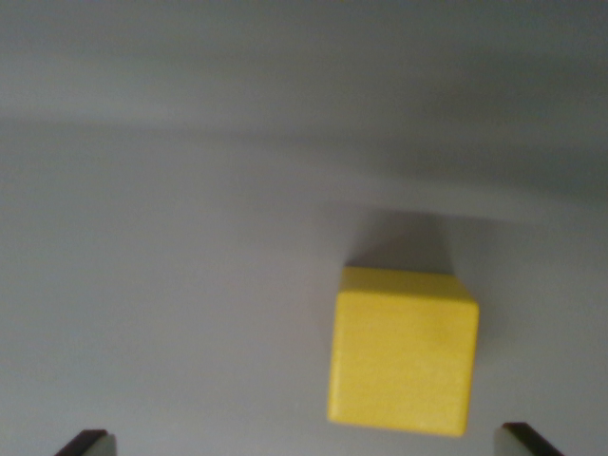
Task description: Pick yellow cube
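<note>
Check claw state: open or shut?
Open. The claw has its fingertips at opposite bottom corners of the wrist view, far apart, and the yellow cube lies untouched between them.

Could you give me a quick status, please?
Gripper open, empty. Yellow cube on grey surface, between fingertips, nearer wrist view's right. Nothing in the way.

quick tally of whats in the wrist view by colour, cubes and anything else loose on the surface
yellow cube: 1
loose things of any other colour: 0
total: 1
It rests on the plain grey surface, toward the wrist view's right. The two dark fingertips of the gripper show at the bottom corners, spread wide.
</note>
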Robot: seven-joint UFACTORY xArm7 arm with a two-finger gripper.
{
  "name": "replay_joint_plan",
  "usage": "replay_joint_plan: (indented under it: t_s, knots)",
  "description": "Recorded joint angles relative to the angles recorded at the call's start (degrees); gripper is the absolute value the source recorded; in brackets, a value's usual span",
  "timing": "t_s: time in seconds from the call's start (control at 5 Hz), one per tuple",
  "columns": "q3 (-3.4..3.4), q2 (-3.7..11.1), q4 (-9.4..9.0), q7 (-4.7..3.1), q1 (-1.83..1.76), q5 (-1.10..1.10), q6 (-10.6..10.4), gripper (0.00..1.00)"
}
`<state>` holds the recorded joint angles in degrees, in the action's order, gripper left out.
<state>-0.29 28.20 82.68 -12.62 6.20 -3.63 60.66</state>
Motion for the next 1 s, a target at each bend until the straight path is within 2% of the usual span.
replay_joint_plan:
  t_s: [0.2,0.4,0.6,0.8,1.0]
  knots:
    - [0.0,0.0,0.0,0.0,0.0,0.0,0.0,0.0]
    - [-0.17,2.02,-0.4,-0.74,0.52,-0.38,-2.1,0.0]
    - [-0.17,2.02,-0.4,-0.74,0.52,-0.38,-2.1,0.0]
    - [-0.32,3.72,-0.73,-1.36,0.96,-0.71,-3.8,0.0]
    - [-0.32,3.72,-0.73,-1.36,0.96,-0.71,-3.8,0.0]
